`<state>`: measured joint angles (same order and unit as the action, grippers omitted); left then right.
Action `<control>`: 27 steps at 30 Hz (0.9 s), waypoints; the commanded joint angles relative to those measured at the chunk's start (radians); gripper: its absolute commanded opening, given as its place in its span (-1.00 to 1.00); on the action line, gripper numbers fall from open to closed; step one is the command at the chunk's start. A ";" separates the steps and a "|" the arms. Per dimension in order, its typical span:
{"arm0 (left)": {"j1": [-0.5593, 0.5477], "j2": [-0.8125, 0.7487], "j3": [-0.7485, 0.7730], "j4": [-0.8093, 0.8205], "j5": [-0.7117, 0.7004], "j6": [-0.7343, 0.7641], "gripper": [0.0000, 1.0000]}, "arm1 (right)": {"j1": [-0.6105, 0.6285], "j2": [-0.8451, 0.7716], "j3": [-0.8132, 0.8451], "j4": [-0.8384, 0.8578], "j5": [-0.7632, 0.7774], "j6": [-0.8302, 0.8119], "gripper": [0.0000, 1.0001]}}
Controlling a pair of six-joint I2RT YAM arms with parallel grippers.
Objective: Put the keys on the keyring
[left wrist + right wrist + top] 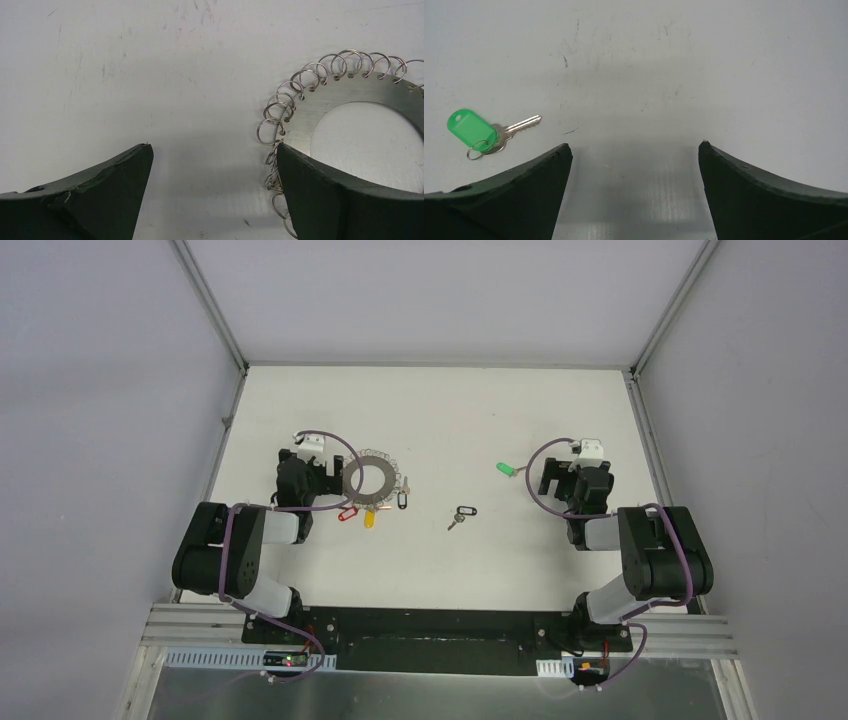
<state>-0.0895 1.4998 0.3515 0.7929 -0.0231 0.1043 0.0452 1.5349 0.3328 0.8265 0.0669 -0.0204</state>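
Note:
The keyring (pixel 368 478), a flat grey ring edged with small silver loops, lies left of the table's middle. My left gripper (pixel 325 478) is open and empty at the ring's left edge. In the left wrist view my gripper (pixel 212 150) has its right finger over the ring's (pixel 360 95) rim loops. The green-tagged key (pixel 506 469) lies just left of my right gripper (pixel 553 477). In the right wrist view it (pixel 474 131) sits left of the open, empty gripper (pixel 634 147). The black-tagged key (pixel 461 515) lies loose between the arms.
A red tag (pixel 347 513) and a yellow tag (pixel 369 519) lie at the ring's near edge. Another black tag (pixel 403 500) lies at its right edge. Metal frame rails run along the table's left and right sides.

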 commanded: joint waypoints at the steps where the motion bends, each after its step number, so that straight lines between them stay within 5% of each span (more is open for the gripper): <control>1: 0.014 -0.001 0.017 0.032 0.020 -0.010 0.98 | -0.005 0.000 0.028 0.054 0.004 0.013 1.00; 12: 0.011 -0.033 0.022 0.017 -0.025 -0.020 0.98 | -0.005 0.001 0.028 0.054 0.002 0.013 1.00; 13: 0.009 -0.090 0.042 -0.042 -0.028 -0.021 0.98 | -0.005 0.001 0.028 0.054 0.002 0.013 0.99; 18: 0.008 -0.255 0.375 -0.838 -0.156 -0.229 0.98 | -0.006 0.001 0.029 0.054 0.002 0.013 1.00; 23: 0.010 -0.242 0.542 -1.164 -0.024 -0.458 0.98 | -0.004 -0.024 0.023 0.056 -0.010 0.006 1.00; 27: 0.010 -0.189 0.616 -1.304 0.160 -0.577 0.95 | -0.003 -0.201 0.200 -0.448 0.049 0.141 1.00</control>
<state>-0.0895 1.2583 0.9218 -0.1989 -0.0502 -0.2867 0.0452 1.4960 0.3519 0.7341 0.0643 -0.0189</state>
